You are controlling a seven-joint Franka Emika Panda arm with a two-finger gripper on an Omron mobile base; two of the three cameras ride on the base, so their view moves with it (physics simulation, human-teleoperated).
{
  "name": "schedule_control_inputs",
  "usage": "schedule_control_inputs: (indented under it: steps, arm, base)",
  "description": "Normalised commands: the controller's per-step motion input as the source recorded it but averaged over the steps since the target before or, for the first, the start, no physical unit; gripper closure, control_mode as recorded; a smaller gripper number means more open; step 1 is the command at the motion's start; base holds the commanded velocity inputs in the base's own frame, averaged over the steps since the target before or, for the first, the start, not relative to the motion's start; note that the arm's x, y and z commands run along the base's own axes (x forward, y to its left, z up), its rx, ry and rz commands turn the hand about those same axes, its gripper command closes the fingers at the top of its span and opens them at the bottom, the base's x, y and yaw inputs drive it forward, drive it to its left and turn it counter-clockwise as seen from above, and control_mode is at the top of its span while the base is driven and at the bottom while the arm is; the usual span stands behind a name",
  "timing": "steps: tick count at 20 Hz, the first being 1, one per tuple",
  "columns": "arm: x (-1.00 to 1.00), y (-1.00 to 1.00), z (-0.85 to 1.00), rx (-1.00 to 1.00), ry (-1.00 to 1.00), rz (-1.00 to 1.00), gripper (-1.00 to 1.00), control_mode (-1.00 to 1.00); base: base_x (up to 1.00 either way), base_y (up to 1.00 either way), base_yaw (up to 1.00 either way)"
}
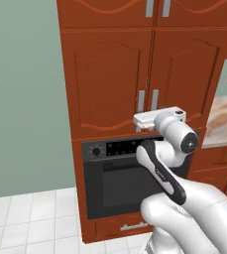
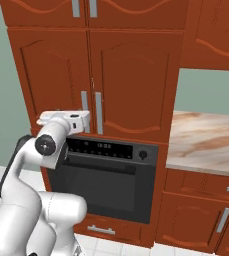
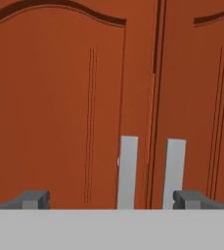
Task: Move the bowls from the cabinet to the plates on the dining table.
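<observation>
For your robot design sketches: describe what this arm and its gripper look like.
The arm is glossy white with rounded segments, dark grey-black joint bands and a round dark cap with a small silver centre at one joint. The gripper has a boxy white hand and two small dark grey fingertips.

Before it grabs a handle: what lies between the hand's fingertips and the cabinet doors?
Nothing. In the hand view the open hand faces the shut cabinet, its two handles between the fingertips, the gap bare.

Cabinet (image 3: 74, 107) doors shut, interior hidden; handle bottoms cut off.
</observation>
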Motion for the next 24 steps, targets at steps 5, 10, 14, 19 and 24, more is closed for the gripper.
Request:
schedule_control_inputs:
  steps: [5,10,14,19,24]
  arm:
    - [0.28,-0.02,-0.01,0.02,0.0,-0.01,-1.0,-1.0]
    - [0.15,-0.21,-0.06,0.05,-0.01,0.0,-1.0,-1.0]
    - [0.06,-0.24,-0.06,0.04,-0.01,0.0,-1.0,-1.0]
    - [0.0,-0.01,0.0,0.0,0.0,0.0,-1.0,-1.0]
    - [0.0,0.01,-0.04,-0.02,0.0,0.0,-1.0,-1.0]
  base:
    - [0.0,0.0,0.0]
    - [0.0,0.0,0.0]
    - [0.0,0.0,0.0]
    - [0.0,0.0,0.0]
    - [0.0,0.0,0.0]
